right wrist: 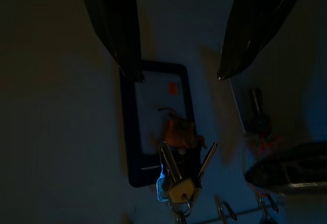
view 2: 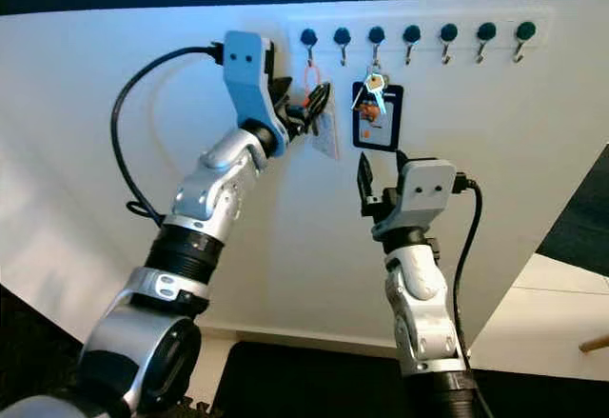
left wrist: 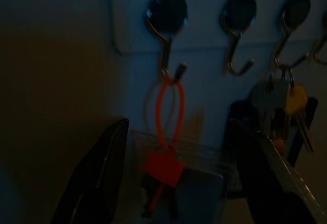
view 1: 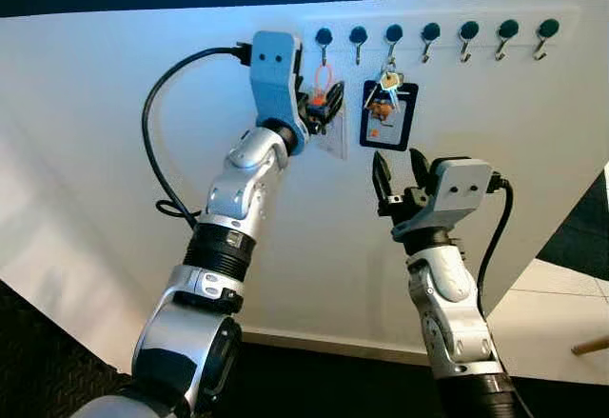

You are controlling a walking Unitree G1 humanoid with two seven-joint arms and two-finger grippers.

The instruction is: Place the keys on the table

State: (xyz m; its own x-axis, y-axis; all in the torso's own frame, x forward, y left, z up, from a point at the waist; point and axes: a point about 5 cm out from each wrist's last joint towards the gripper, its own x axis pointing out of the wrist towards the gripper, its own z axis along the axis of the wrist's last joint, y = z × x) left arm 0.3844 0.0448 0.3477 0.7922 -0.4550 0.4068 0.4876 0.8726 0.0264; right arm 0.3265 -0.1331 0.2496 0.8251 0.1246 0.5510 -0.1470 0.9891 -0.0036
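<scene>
While your right gripper (view 1: 401,172) waited open just below them, the keys (view 1: 387,87) hung on the hook rail's (view 1: 433,32) third hook — your left gripper (left wrist: 173,178) stood open around the neighbouring orange-looped tag (left wrist: 164,132), lined up to grasp it.

The wall (view 1: 114,104) is white. 7 hooks (view 1: 431,41) have dark teal round caps and silver metal. An orange loop (view 1: 324,78) hangs from 1 hook above a clear card sleeve (view 1: 332,134). The keys (view 1: 387,83) are silver, blue and yellowish, over a dark-blue-framed white card (view 1: 388,116) with orange marks. Both arms are silver, with a light-blue left and a grey right wrist housing and black fingers.
</scene>
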